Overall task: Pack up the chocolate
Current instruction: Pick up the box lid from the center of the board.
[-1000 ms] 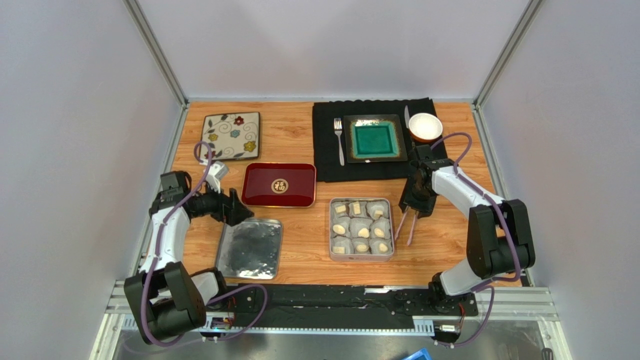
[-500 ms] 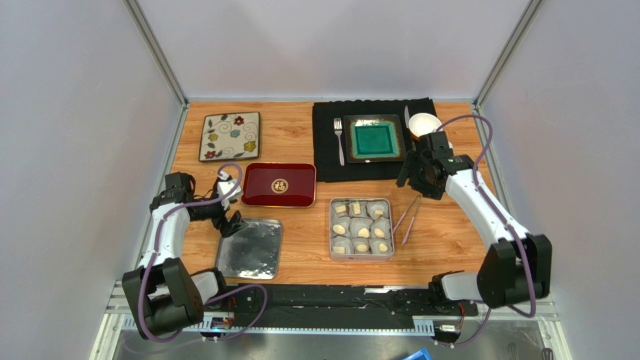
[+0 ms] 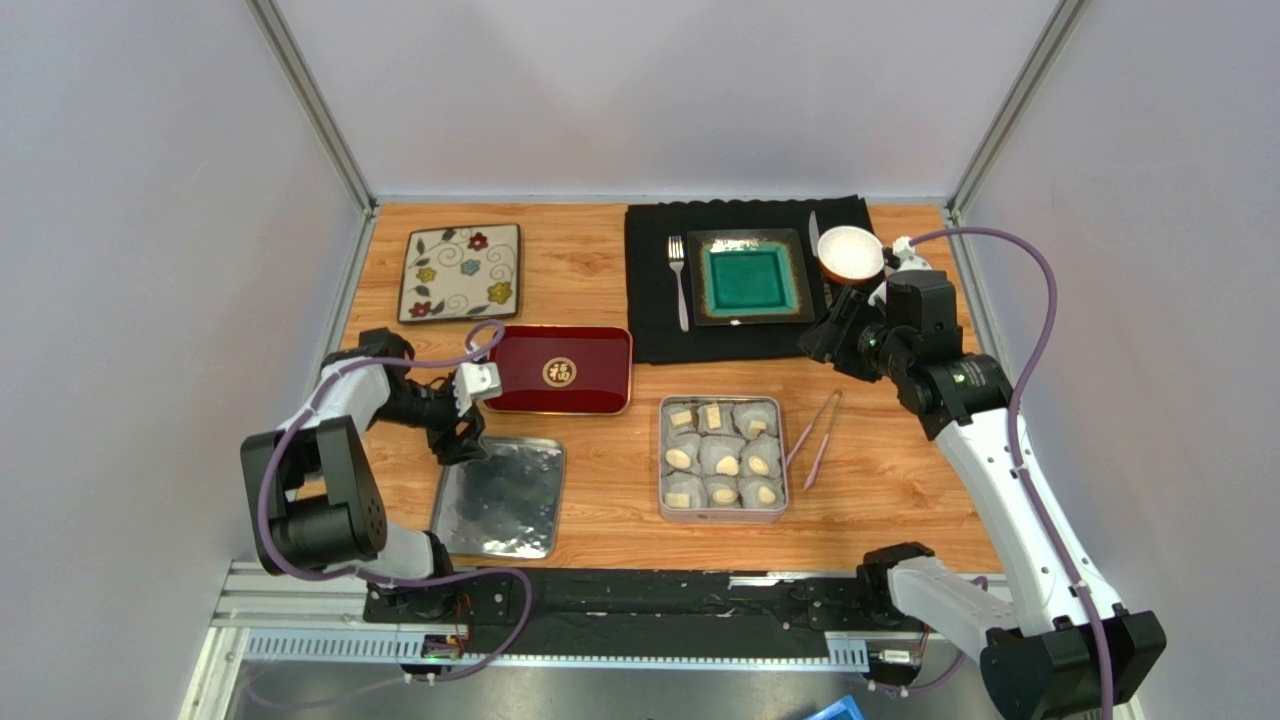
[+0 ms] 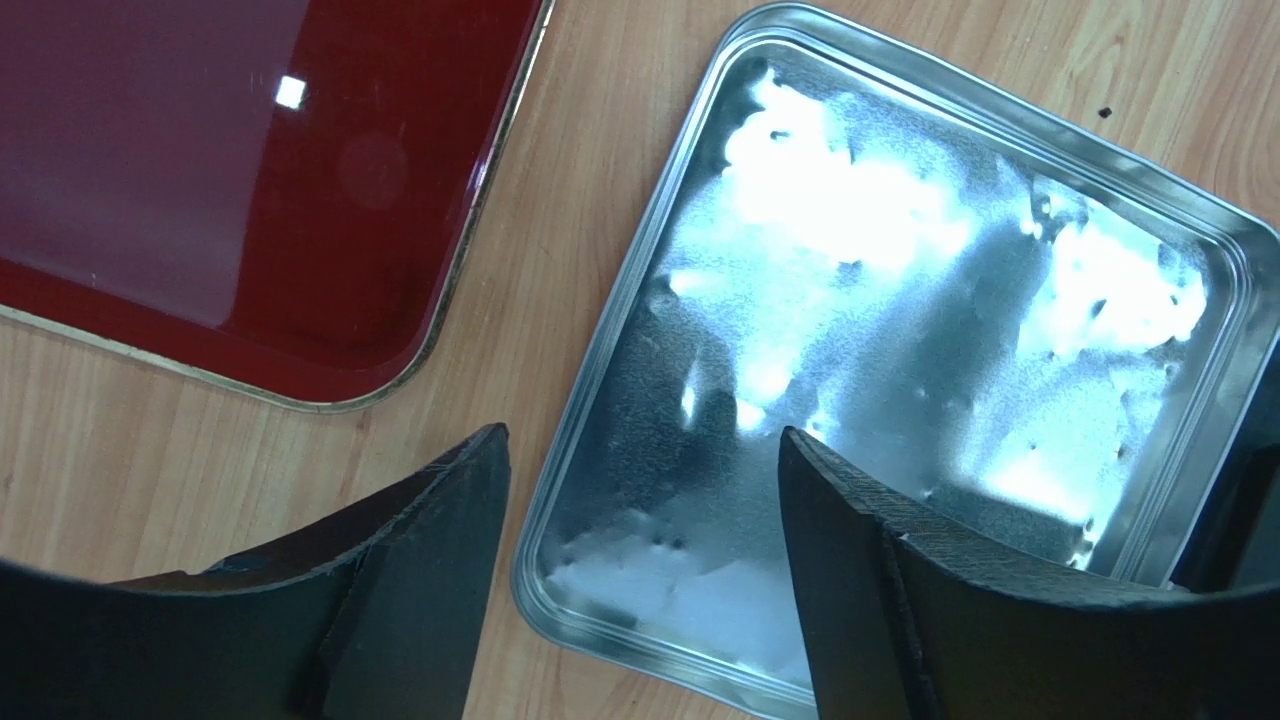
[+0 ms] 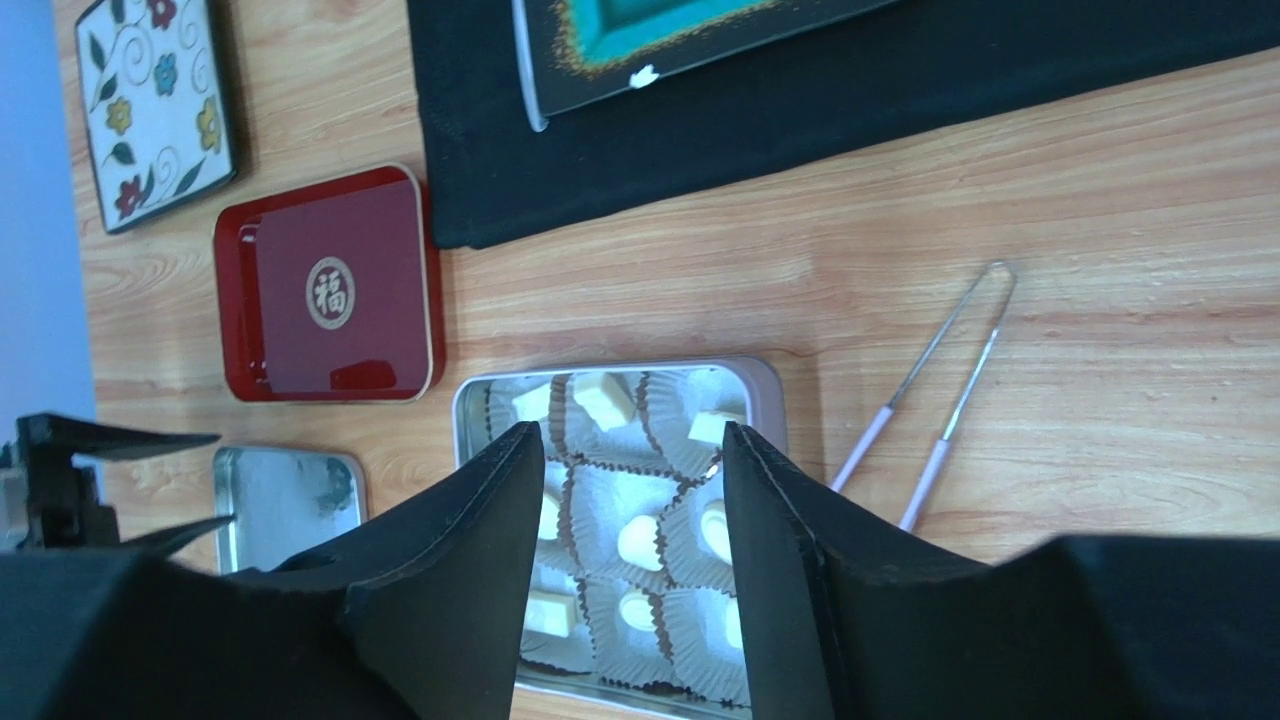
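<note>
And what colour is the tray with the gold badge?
The tray is dark red, clearest in the top view.

The right arm is withdrawing
The right gripper [image 3: 836, 327] is rising away from the tongs [image 3: 812, 438] it dropped beside the tin [image 3: 663, 458]; the left gripper [image 4: 642, 438] is coming down over a corner of the lid [image 4: 902, 300].

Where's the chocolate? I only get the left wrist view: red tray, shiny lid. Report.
Observer: The chocolate sits in paper cups inside a tin, to the right of your lid.
Operator: Tell me what the right gripper holds.
Observer: Nothing. The right gripper is open, up above the tin.
Operator: Find me the tongs.
Observer: The tongs lie on the table just right of the tin, with nothing touching them.
</note>
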`<state>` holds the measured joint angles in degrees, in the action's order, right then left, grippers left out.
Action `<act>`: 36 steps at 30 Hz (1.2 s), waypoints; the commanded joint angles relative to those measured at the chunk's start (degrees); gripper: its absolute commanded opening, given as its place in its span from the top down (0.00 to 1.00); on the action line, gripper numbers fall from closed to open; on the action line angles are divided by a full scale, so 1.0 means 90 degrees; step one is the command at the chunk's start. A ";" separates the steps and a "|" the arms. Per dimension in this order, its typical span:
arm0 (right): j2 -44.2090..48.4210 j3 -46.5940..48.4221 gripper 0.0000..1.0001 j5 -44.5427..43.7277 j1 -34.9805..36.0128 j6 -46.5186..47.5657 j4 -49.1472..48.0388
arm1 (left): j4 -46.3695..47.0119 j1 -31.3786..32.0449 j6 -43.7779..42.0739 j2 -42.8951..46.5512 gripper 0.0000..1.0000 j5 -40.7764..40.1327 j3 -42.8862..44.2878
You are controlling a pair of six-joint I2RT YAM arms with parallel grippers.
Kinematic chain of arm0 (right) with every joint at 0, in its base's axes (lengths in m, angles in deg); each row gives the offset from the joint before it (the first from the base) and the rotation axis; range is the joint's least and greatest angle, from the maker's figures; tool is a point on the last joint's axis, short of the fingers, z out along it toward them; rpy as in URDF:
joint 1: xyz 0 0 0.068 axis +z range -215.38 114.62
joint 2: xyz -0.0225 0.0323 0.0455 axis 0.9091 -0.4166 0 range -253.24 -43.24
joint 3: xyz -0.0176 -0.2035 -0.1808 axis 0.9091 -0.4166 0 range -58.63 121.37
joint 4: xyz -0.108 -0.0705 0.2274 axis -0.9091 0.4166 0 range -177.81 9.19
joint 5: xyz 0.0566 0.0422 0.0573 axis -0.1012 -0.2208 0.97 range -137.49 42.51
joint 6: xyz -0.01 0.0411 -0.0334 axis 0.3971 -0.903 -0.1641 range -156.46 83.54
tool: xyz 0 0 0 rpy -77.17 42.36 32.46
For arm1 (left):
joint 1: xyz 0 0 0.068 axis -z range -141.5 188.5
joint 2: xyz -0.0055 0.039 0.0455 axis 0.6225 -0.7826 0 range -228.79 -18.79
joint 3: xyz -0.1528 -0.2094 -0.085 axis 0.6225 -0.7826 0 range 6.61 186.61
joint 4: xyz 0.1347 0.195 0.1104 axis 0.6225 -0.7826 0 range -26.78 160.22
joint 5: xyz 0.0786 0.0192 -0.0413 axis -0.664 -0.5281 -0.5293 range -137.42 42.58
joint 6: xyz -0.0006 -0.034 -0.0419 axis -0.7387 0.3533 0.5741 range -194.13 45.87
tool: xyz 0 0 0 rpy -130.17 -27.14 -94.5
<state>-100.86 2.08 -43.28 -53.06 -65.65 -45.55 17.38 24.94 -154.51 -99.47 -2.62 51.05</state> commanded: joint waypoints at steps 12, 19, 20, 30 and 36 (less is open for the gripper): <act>0.0289 0.0296 0.58 0.0714 0.0145 -0.0126 -0.0359 | -0.0096 0.0149 0.0249 -0.0966 0.37 -0.0427 0.0452; 0.0358 0.0296 0.62 0.0734 0.0340 -0.0223 -0.0389 | 0.0294 0.0305 0.0405 -0.1074 0.50 -0.0826 0.0170; 0.0358 0.0296 0.62 0.0772 0.0350 -0.0233 -0.0399 | 0.0430 0.0344 0.0425 -0.1045 0.51 -0.0953 0.0092; 0.0358 0.0432 0.67 0.0851 0.0526 -0.0272 -0.0369 | 0.0549 0.0374 0.0455 -0.0869 0.66 -0.1100 -0.0095; 0.0387 0.0335 0.71 0.0900 0.0604 -0.0292 -0.0408 | 0.0393 0.0394 0.0474 -0.0460 0.95 -0.1120 -0.0017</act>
<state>-98.57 3.54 -36.42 -48.23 -67.79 -46.99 22.82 28.08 -149.59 -106.51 -10.69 51.51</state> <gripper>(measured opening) 0.304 0.136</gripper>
